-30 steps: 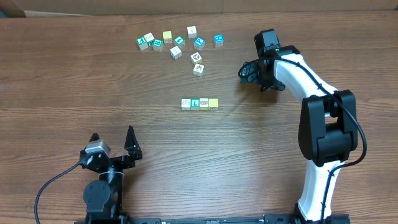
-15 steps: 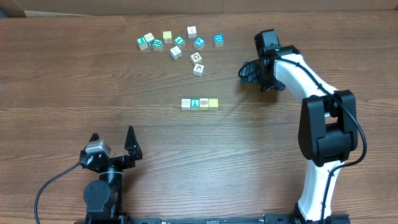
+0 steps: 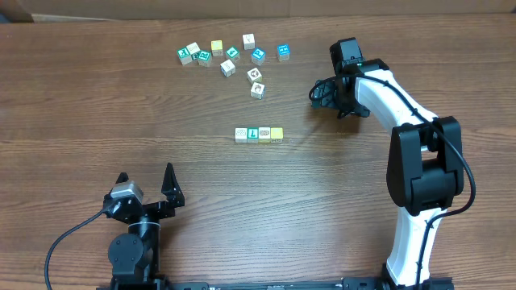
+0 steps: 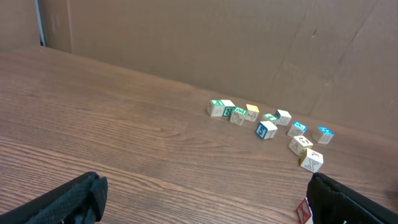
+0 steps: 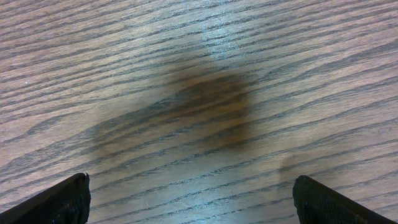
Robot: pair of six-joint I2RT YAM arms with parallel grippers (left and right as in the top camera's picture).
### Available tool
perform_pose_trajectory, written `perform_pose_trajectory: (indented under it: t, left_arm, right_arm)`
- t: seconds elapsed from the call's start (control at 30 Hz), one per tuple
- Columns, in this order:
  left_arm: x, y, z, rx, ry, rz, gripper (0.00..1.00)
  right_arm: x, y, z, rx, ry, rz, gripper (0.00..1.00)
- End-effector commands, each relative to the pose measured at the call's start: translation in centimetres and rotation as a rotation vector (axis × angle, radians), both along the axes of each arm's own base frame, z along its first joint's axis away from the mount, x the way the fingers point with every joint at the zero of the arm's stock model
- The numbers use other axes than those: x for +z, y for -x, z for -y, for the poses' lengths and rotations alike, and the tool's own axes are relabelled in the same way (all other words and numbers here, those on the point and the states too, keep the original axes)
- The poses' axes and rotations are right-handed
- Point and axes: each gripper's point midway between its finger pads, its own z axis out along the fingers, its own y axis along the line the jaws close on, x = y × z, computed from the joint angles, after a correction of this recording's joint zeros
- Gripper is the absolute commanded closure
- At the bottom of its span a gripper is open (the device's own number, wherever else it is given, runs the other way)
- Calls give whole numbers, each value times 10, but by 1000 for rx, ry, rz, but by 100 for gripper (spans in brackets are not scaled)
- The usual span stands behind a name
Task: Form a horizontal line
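Note:
The horizontal line (image 3: 259, 134) lies mid-table: a white cube (image 3: 240, 134), a teal cube (image 3: 252, 134), a white cube with a brown mark (image 3: 264, 134) and a yellow cube (image 3: 276, 134), touching side by side. My left gripper (image 3: 146, 174) is open and empty near the front edge, well to the left of and nearer than the row. My right gripper (image 3: 322, 95) is open and empty, to the right of and beyond the row. The right wrist view shows only bare wood between its fingers (image 5: 62, 200).
A loose scatter of white, teal and yellow cubes (image 3: 232, 58) lies at the far side; it also shows in the left wrist view (image 4: 267, 124). A cube with a red mark (image 4: 303, 211) peeks beside the left gripper's right finger (image 4: 354, 199). A cardboard wall (image 4: 217, 43) stands behind the table.

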Motion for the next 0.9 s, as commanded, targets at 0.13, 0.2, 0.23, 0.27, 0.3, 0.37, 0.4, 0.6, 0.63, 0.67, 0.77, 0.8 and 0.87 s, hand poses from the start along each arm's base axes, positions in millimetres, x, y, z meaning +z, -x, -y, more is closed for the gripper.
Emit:
perform_pose_trajectory:
  t: [0.13, 0.2, 0.23, 0.27, 0.3, 0.37, 0.4, 0.6, 0.63, 0.67, 0.77, 0.8, 0.87]
  left_arm:
    - [1, 0, 1, -7, -18, 6, 0]
    - [1, 0, 1, -7, -18, 6, 0]
    - [1, 0, 1, -7, -18, 6, 0]
    - [1, 0, 1, -7, -18, 6, 0]
    - [1, 0, 1, -7, -18, 6, 0]
    - [1, 0, 1, -7, -18, 6, 0]
    - [1, 0, 1, -7, -18, 6, 0]
    - [1, 0, 1, -7, -18, 6, 0]
    - [1, 0, 1, -7, -18, 6, 0]
    - [1, 0, 1, -7, -18, 6, 0]
    - [1, 0, 1, -7, -18, 6, 0]
    - [1, 0, 1, -7, -18, 6, 0]
    - [1, 0, 1, -7, -18, 6, 0]
  right_arm:
    - [40, -6, -3, 2, -13, 88, 0]
    - [66, -7, -4, 17, -20, 143, 0]
    - [78, -6, -3, 19, -23, 161, 0]
    - [90, -5, -3, 19, -27, 183, 0]
    - [103, -5, -3, 19, -33, 210, 0]
    - [121, -1, -4, 23, -45, 240, 0]
    - [130, 2, -3, 22, -49, 261, 0]
    - [150, 26, 1, 88, -52, 413, 0]
    - [150, 31, 1, 90, -60, 440, 0]
    - [150, 38, 1, 93, -72, 470, 0]
    - [145, 56, 3, 98, -90, 538, 0]
    - [141, 63, 4, 112, -84, 557, 0]
    - [132, 77, 7, 137, -72, 586, 0]
